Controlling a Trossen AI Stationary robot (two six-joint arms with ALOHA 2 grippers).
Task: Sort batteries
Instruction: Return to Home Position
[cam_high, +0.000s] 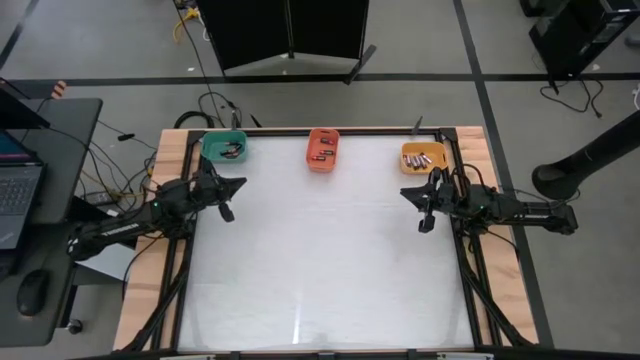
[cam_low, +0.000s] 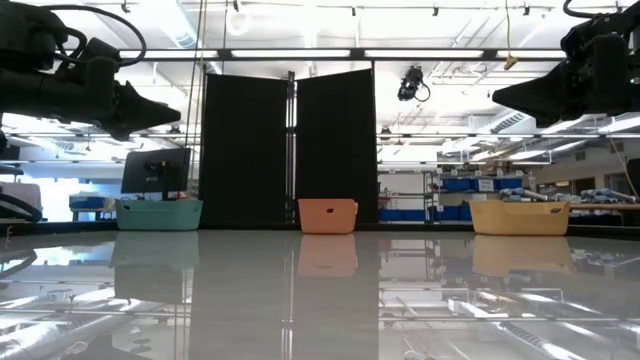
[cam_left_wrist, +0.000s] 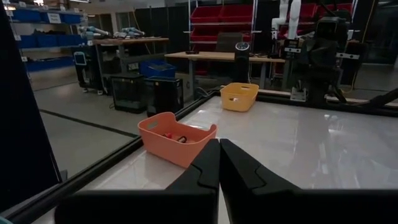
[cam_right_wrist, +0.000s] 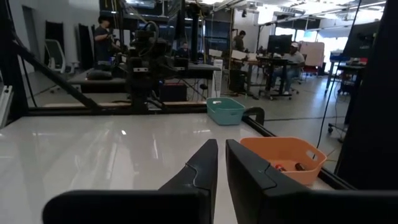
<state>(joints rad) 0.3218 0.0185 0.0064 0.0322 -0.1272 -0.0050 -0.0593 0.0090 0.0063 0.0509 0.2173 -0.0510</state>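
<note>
Nearest, across the lower half of the high view, lay the glossy white surface (cam_high: 320, 270), with no loose cell visible on it. At mid-frame both arms hovered above it: the left gripper (cam_left_wrist: 219, 144) at centre left and the right gripper (cam_right_wrist: 221, 144) at centre right, each clenched on nothing, fingers almost touching. Beyond them, along the upper edge, stood the teal bin (cam_right_wrist: 225, 113) at upper left, the orange bin (cam_left_wrist: 174, 149) at upper centre and the yellow bin (cam_left_wrist: 239, 99) at upper right. The batteries (cam_high: 420, 158) lay inside these bins, so sorting looked complete. Such cells are probably hard, smooth, dense for their size and apt to roll. They are best pinched across the barrel at mid-length.
</note>
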